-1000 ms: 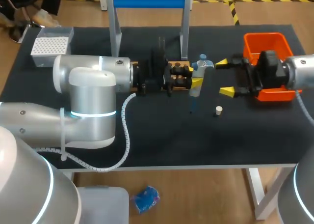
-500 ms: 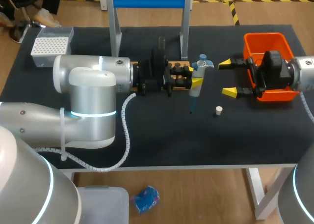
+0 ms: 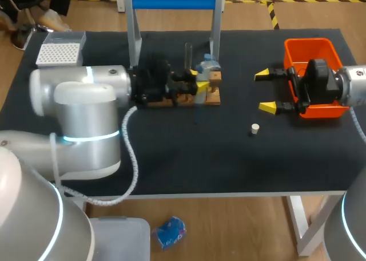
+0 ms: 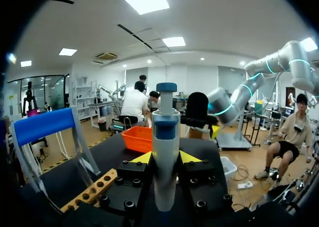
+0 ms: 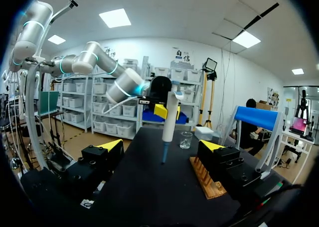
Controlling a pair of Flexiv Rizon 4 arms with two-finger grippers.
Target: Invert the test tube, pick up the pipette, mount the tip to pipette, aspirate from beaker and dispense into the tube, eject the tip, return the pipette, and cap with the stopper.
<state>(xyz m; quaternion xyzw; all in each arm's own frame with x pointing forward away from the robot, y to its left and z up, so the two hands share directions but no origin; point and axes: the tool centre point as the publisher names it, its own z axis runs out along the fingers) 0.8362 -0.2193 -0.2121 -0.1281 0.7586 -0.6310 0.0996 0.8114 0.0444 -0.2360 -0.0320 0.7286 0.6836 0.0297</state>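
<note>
Left gripper (image 4: 165, 160): clamped on pipette (image 4: 165, 127), upright above wooden rack (image 3: 213, 98). Right gripper (image 3: 267, 90): spread wide, empty, well apart from rack. Looks like tip (image 5: 163, 156) mounted, aspiration in hand. Next: carrying it to left end of rack, without tilting.

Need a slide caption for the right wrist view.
Open right gripper faces the left gripper, which grips the pipette upright over the table, beaker beyond.
</note>
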